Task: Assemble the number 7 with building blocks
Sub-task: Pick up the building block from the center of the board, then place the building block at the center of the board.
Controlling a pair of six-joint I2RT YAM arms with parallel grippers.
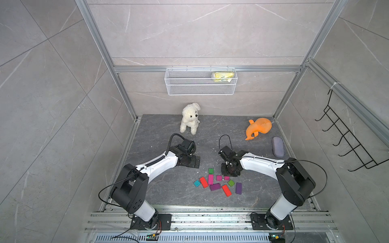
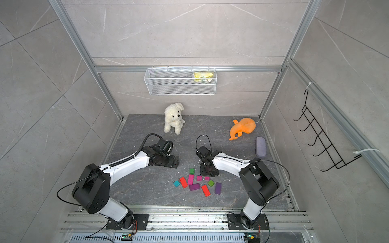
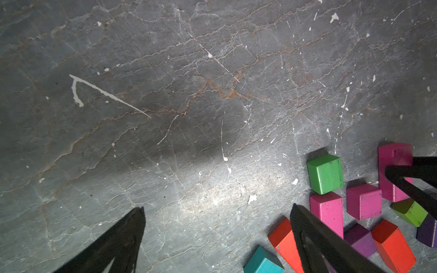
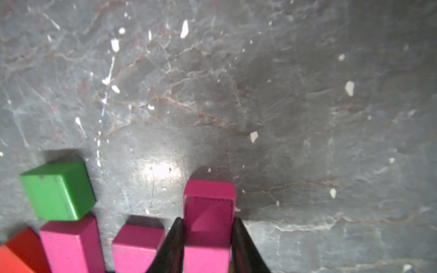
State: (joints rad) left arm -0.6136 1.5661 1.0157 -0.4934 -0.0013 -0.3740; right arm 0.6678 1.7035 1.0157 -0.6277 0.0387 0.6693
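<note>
The right gripper (image 4: 208, 223) pinches a magenta block (image 4: 209, 196) between both fingers, the block's long axis pointing straight ahead past the fingertips. The other building blocks (image 1: 214, 186) lie scattered just beside it, toward the robot's base. The left gripper (image 3: 217, 209) hangs spread wide over the tabletop (image 3: 165, 94), touching nothing.

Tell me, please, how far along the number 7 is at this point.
Nothing looks done: the building blocks lie in a loose scatter, with no bar or stem formed. In hand: the right claw is shut on one magenta block; the left claw stands open over bare table. Left: the whole 7.
</note>
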